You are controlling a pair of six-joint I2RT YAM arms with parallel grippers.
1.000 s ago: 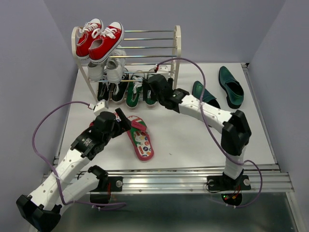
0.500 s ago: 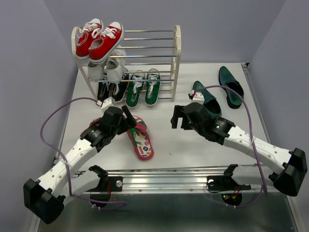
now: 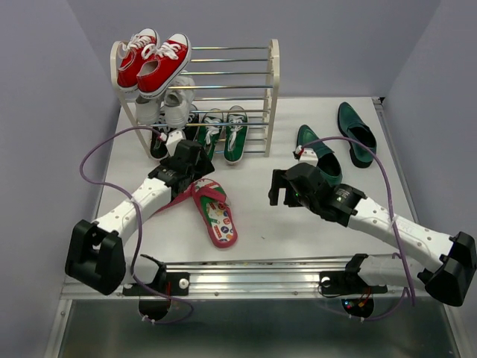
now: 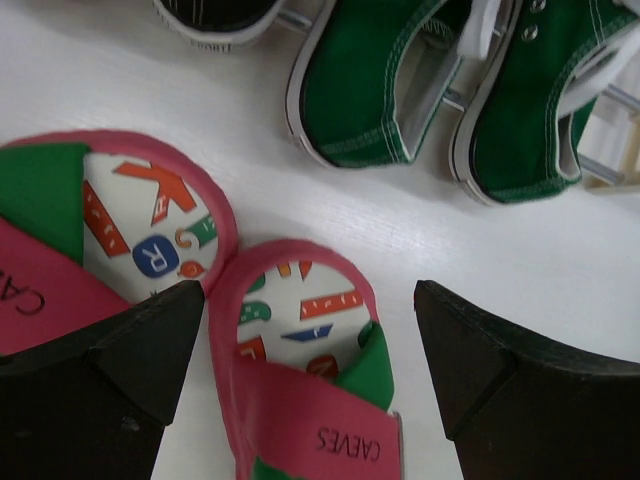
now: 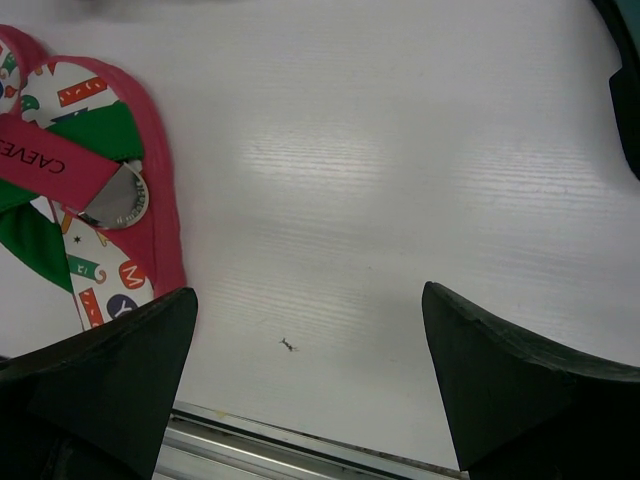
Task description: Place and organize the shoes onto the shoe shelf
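Taking twelve o'clock as the far edge of the table (image 3: 298, 224) in the overhead view, the shoe shelf (image 3: 274, 82) is standing at about eleven o'clock. Red sneakers (image 3: 153, 60) are occupying the left of its top tier, white sneakers (image 3: 170, 108) are sitting on the tier below them, and black sneakers (image 3: 159, 143) are filling the bottom left. The green canvas sneakers (image 3: 225, 134) are resting just beside the black pair on the bottom tier, heels pointing toward six o'clock.

The left gripper (image 4: 310, 300) is hovering wide open and holding nothing above the toe ends of the pink-red flip-flops (image 3: 216, 216), which are lying just beside each other on the table. The green heels are sitting near at its twelve o'clock. From overhead, the left arm is covering most of one flip-flop.

The right gripper (image 3: 279, 186) is hanging over bare table near the centre, jaws spread and empty, with a flip-flop at its nine o'clock. One dark green loafer (image 3: 319, 153) is lying at its one o'clock, crossed by the arm's purple cable (image 3: 382, 170). The other loafer (image 3: 356, 134) is lying farther off at two o'clock, apart from its mate.
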